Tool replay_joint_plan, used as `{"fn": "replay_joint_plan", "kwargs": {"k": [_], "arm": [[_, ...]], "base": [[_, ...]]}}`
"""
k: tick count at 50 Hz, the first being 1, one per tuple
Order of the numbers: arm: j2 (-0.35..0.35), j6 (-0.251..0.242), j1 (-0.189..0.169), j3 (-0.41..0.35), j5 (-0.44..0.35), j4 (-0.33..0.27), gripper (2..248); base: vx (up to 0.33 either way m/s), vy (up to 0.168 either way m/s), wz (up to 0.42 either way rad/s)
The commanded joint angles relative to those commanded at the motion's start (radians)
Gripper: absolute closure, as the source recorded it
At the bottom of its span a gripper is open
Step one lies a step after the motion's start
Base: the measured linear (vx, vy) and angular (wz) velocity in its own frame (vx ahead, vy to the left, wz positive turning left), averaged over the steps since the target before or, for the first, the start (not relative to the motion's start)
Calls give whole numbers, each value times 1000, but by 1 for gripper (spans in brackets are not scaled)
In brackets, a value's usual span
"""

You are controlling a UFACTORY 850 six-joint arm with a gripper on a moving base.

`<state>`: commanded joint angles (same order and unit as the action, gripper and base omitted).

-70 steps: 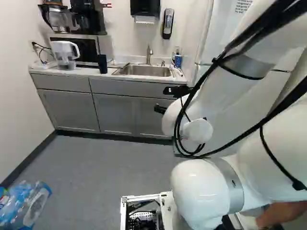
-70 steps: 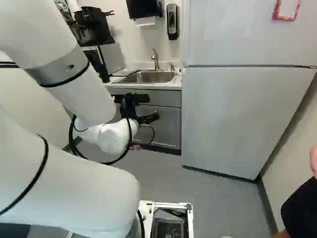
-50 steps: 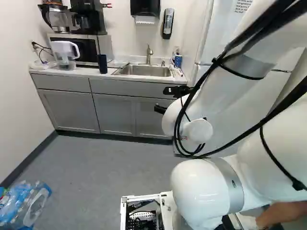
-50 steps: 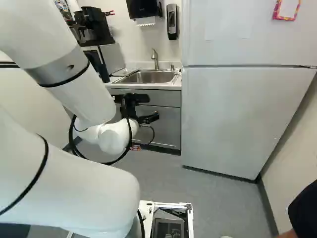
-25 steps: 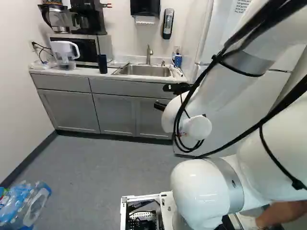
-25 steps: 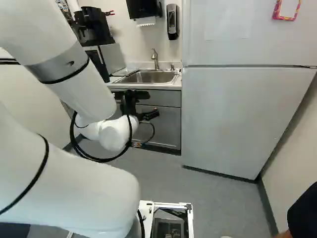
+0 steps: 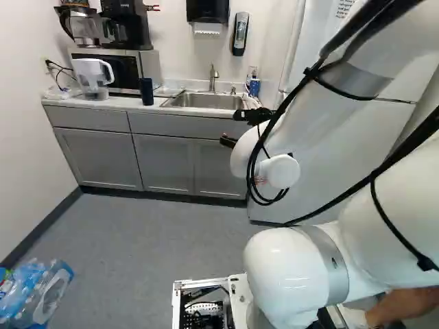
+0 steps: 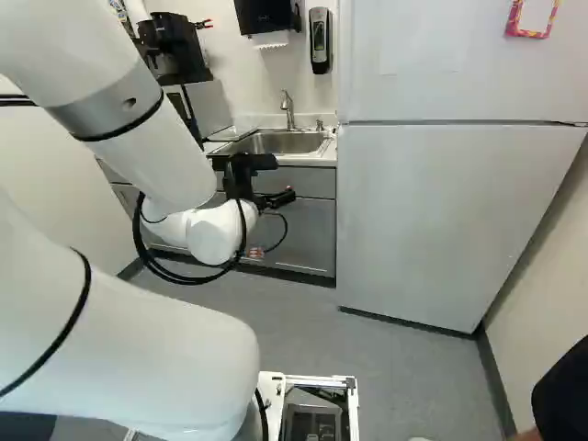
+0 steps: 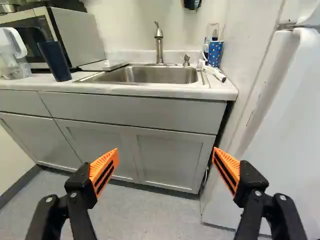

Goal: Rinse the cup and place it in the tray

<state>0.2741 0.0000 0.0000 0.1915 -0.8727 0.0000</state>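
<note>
Presumably approach stage: claw (image 9: 165,151) is released, nothing between its fingers, level with the cabinet (image 9: 135,111) front. Next: raise it above the tabletop (image 9: 150,90), line up on a cup. Likely the navy tumbler (image 7: 147,92), upright near the microwave (image 9: 75,37): tall, plain, tapering. Polka-dot cup (image 9: 215,54) beyond the sink (image 9: 145,75) is possible too.

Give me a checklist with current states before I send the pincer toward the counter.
1. Pincer open and empty: ok.
2. Dark cup standing on the counter: ok.
3. Which cup to rinse: cannot tell; a dotted cup stands beyond the sink.
4. Pincer lined up with either cup: not ok, it faces the cabinet.
5. Faucet running: not ok, no stream visible.
6. Tray identified: cannot tell.
</note>
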Motion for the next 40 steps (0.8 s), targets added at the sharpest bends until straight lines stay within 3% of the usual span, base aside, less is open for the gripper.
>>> {"fn": "replay_joint_plan", "kwargs": {"k": [40], "arm": [[0,0,0,96,0,0,3]], "base": [[0,0,0]]}}
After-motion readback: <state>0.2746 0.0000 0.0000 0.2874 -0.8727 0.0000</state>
